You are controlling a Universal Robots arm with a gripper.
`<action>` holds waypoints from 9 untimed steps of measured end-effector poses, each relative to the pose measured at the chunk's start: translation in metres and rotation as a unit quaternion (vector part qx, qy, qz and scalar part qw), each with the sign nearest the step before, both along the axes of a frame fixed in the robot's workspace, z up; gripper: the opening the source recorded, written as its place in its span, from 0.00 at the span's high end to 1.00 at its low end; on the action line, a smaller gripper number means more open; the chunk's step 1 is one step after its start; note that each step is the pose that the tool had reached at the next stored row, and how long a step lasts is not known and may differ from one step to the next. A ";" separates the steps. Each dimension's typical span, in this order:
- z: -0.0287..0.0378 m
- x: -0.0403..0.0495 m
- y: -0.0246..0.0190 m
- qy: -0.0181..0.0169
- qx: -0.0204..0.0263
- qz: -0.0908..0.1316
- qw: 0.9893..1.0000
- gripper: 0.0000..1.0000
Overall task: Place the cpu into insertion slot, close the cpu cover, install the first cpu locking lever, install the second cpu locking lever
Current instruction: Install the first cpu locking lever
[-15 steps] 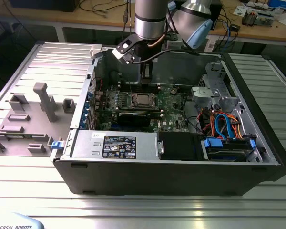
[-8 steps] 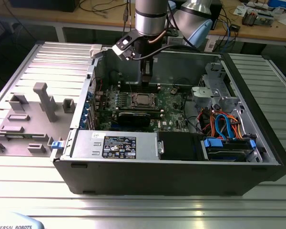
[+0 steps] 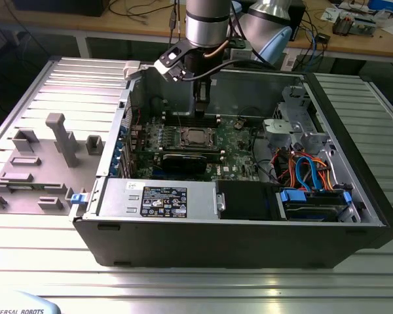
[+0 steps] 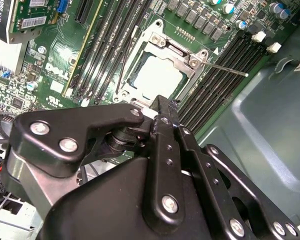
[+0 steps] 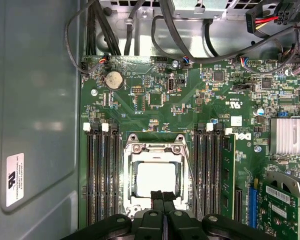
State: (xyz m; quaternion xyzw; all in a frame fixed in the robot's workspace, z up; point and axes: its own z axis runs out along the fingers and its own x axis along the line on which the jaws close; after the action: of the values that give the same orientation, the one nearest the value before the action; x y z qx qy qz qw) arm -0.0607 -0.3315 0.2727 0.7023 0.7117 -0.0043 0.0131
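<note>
first wrist view: cpu (image 5: 152, 179) under pincer (image 5: 163, 195).

A silvery, ribbed metal tabletop (image 3: 183, 288) carries everything. An open black computer case (image 3: 236, 245) lies on its side across the middle, reaching toward the edge at the exterior view's right. Just beside it, toward the edge at the exterior view's left, lies a flat grey plate (image 3: 78, 85) bearing upright grey blocks (image 3: 62, 139). A white object (image 3: 19, 306) sits at the near left corner.
</note>
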 end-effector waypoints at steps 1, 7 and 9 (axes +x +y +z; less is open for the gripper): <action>0.0000 0.0000 0.0000 0.000 0.000 0.000 1.000 0.89; 0.0000 0.0000 0.0000 0.000 0.000 0.000 1.000 0.89; 0.0000 0.0000 0.0000 0.000 0.000 0.002 1.000 0.89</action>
State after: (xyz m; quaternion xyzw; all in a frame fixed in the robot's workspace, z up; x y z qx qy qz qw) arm -0.0607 -0.3314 0.2727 0.7008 0.7132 -0.0042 0.0131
